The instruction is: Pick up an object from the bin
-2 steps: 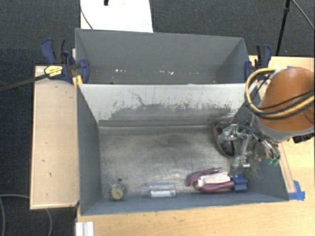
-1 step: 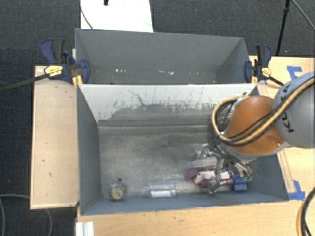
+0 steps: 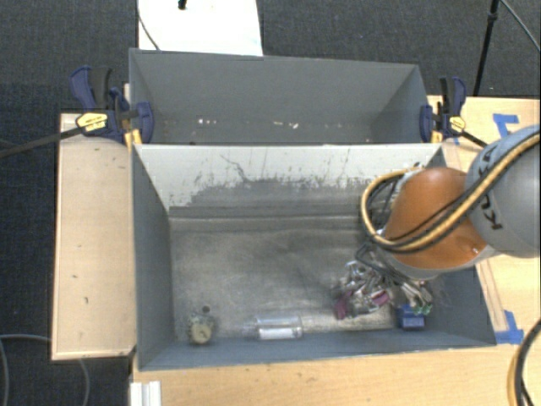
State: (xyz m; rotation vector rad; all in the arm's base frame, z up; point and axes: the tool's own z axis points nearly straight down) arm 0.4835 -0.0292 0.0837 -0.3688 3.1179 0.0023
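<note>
The bin (image 3: 152, 252) is flat grey. Its back wall is scuffed with pale, whitish streaks and specks, and its floor is mottled with a darker grey smear through the middle. The arm (image 3: 511, 193) is light grey with dark lettering, its cover (image 3: 431, 218) is glossy orange, and the cables (image 3: 376, 227) looped over the cover are yellow and black. The gripper (image 3: 372, 290) is silvery metal. A purple bit (image 3: 345, 307) lies at its lower side. A blue block (image 3: 411, 316) sits near the front right corner. Along the front edge lies a clear, whitish tube (image 3: 279, 329). Near the front left corner is a dull tan-and-grey disc (image 3: 200, 329).
</note>
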